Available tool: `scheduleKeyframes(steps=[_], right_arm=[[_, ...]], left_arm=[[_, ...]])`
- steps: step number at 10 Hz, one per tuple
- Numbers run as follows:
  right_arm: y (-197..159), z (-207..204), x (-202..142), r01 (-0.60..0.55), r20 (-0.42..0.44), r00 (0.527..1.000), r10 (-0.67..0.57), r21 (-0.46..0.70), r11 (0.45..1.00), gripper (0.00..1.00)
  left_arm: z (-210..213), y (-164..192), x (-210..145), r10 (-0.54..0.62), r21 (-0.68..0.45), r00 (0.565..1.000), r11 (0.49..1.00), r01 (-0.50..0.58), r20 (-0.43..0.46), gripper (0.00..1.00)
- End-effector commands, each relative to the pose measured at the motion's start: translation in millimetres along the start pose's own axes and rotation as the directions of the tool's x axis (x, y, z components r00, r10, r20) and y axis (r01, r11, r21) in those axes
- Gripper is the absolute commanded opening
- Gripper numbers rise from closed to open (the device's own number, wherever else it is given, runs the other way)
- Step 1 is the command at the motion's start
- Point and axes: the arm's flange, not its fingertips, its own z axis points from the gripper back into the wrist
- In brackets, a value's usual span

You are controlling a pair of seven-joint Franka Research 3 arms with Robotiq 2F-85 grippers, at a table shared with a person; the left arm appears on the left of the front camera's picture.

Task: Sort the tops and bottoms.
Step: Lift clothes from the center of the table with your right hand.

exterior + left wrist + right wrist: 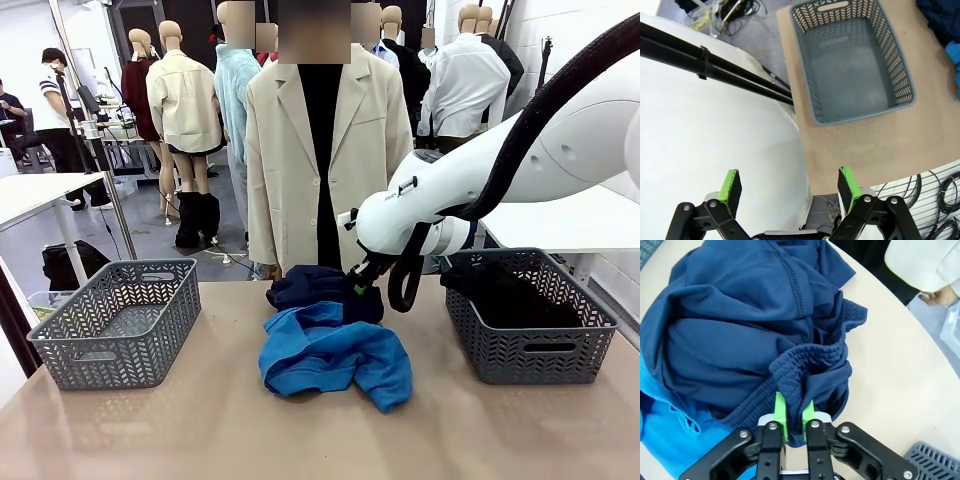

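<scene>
Bottoms (740, 330) — navy, waistband pinched tight in right gripper (794, 409).

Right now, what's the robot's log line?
right gripper: shut on navy bottoms | left gripper: open | blue top: on table | right basket: holds dark clothes

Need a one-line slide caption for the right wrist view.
Right gripper pinching the waistband of a dark navy garment on the table, cobalt-blue top beside it.

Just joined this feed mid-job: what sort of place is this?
Likely a robot test lab: a table with a left basket and right basket, clothes heaped between, loose cables on the floor.
</scene>
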Motion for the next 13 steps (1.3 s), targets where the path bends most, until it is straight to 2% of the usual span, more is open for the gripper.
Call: scheduleKeyframes(steps=[1,5,7,10,13], right_arm=[[0,13,-8,0.005,0.000,1.000,-0.005,0.017,1.000,0.00],[11,50,-7,-0.004,0.020,1.000,0.004,-0.026,1.000,0.00],[20,92,5,-0.029,0.057,0.998,0.031,-0.045,0.999,0.00],[48,155,28,-0.103,0.094,0.989,0.118,-0.149,0.983,0.00],[75,221,57,-0.140,0.194,0.964,0.179,-0.200,0.970,0.00]], left_arm=[[-2,2,0,0.011,0.012,1.000,1.000,-0.011,0.008,1.00],[-2,2,0,0.011,0.012,1.000,1.000,-0.011,0.008,1.00],[-2,2,0,0.011,0.012,1.000,1.000,-0.011,0.008,1.00],[-2,2,0,0.011,0.012,1.000,1.000,-0.011,0.008,1.00],[-2,2,0,0.011,0.012,1.000,1.000,-0.011,0.008,1.00]])
